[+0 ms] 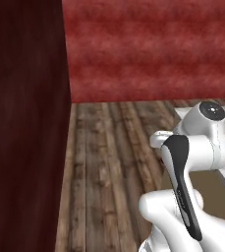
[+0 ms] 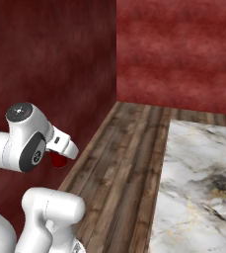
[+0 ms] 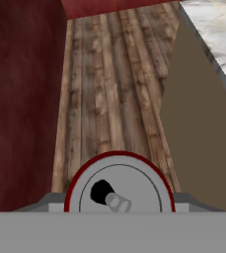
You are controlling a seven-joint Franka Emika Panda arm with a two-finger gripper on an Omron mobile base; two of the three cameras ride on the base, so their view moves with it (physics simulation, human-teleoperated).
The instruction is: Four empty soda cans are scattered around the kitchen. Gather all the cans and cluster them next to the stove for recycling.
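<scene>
One red soda can (image 3: 118, 184) sits clamped between the jaws, seen end-on in the hand view: its silver top with the dark mouth opening and small tab faces the camera, ringed by a thin red rim, and it fills the lower middle of that view. The grey finger tips (image 3: 44, 202) show just at its left and right sides, touching the can. In the right base view a small patch of the same red can (image 2: 58, 160) peeks out beneath the white wrist (image 2: 62, 142) of the arm, low against the dark red wall (image 2: 60, 64); the gripper (image 2: 60, 157) itself is mostly hidden behind the arm's links there.

The arm is folded close to its base, with its rounded white joints and dark caps in the foreground of both base views. Below the can lies a wooden plank floor (image 1: 109, 162), running away toward a red back wall (image 1: 153, 49). On one side stands a tall dark red panel (image 1: 23, 123); on the other side is a marble worktop (image 2: 198, 183) with grey and gold veining and a dark smudge, its tan side face (image 3: 198, 128) visible in the hand view. The can is held above the floor, between the dark panel and the worktop's edge, touching neither.
</scene>
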